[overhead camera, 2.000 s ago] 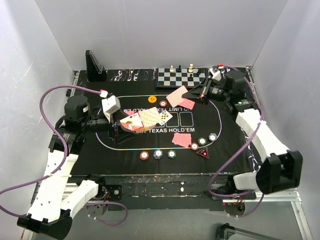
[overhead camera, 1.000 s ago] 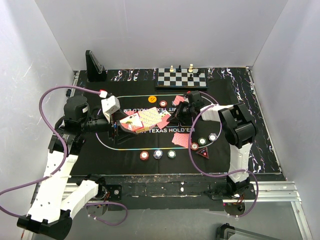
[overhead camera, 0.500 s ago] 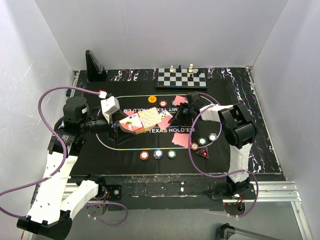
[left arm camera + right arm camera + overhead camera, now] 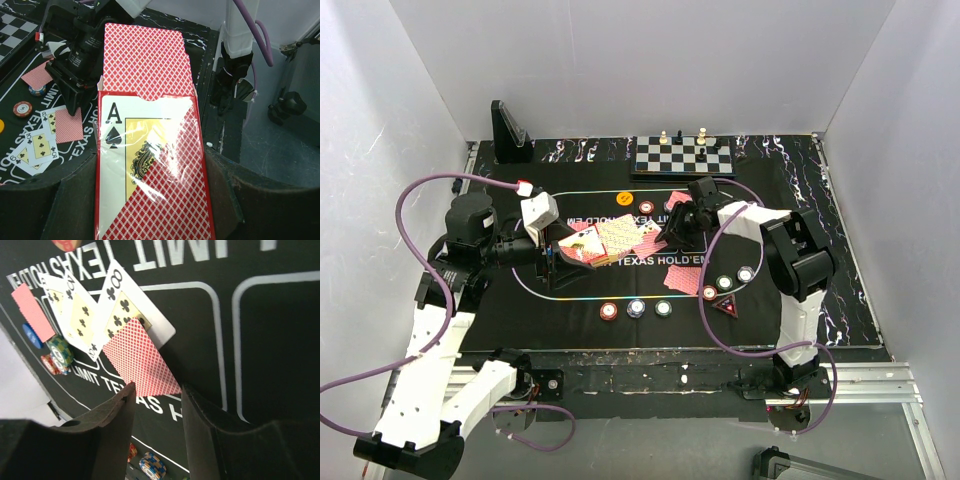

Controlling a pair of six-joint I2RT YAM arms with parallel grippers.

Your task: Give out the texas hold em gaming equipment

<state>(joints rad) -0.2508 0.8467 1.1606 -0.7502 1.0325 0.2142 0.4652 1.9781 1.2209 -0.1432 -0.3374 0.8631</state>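
Observation:
My left gripper [image 4: 150,200] is shut on a red card box [image 4: 150,165] with an ace of spades on its face. Red-backed playing cards [image 4: 145,60] stick out of the box's top. In the top view the box [image 4: 605,240] hangs over the mat's left half. My right gripper [image 4: 157,387] stands open just above a face-down red-backed card [image 4: 140,357]. That card lies on the mat, overlapping the eight of clubs [image 4: 122,302], with another club [image 4: 75,317] beside it. Nothing is between its fingers. The right gripper [image 4: 672,228] is at the mat's centre.
Poker chips [image 4: 636,307] line the mat's near edge, with more chips [image 4: 724,283] and a dark red triangular marker [image 4: 726,306] to the right. Face-down cards [image 4: 682,280] lie near them. A chessboard [image 4: 682,156] sits at the back, a black stand [image 4: 508,130] at back left.
The right gripper has opened and let go of the red-backed card, which now lies on the mat. The right arm moved well down, close to the mat. The left arm has held still.

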